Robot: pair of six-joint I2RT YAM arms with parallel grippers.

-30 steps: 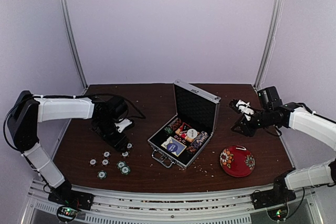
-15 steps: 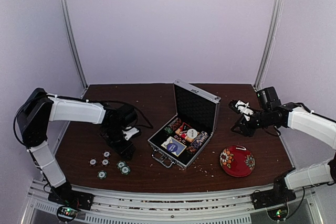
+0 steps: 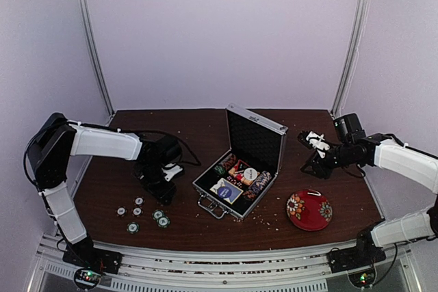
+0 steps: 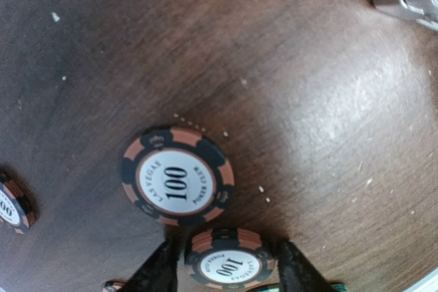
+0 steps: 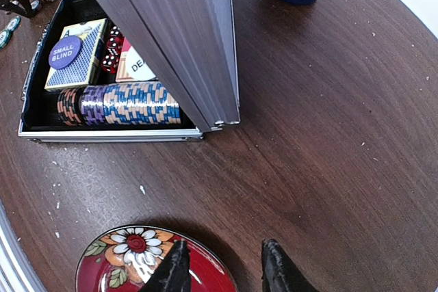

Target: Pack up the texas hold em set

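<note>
Left hand (image 4: 227, 258) straddles one poker chip (image 4: 229, 266) on the worktop (image 4: 308, 100); we cannot tell whether it pinches; loose chips (image 3: 163, 221) lie left of the open briefcase (image 3: 254, 140); right hand (image 5: 222, 264), spread and empty, hangs near the red bowl (image 5: 102, 254).

The left arm (image 3: 102, 143) is reaching out low, its left gripper (image 4: 227, 247) pointing down with fingers partly apart; the right arm (image 3: 404, 156) is hovering raised, its right gripper (image 5: 226, 264) slightly parted, holding nothing
</note>
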